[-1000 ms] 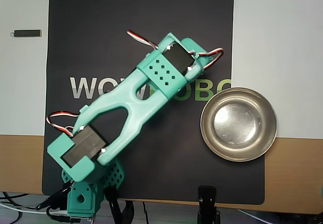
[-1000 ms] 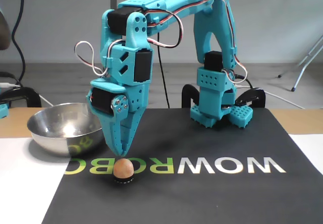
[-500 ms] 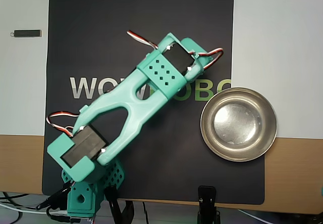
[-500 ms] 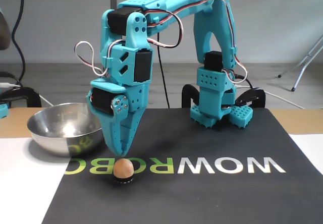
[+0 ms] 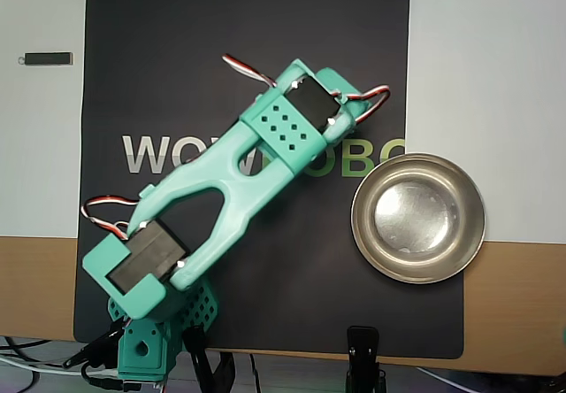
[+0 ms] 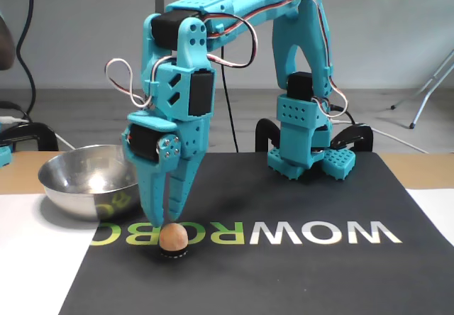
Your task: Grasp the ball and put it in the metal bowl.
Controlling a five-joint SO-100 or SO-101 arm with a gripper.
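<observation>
Since the earlier frame, the claw has parted its fingers slightly in the fixed view; the arm posture is otherwise unchanged. Its tips point straight down, just above the ball, and grip nothing. The ball rests on a small dark ring on the black mat, over the logo lettering. The metal bowl stands to the left, empty, at the mat edge on the worktop. From overhead, the arm hides the ball.
</observation>
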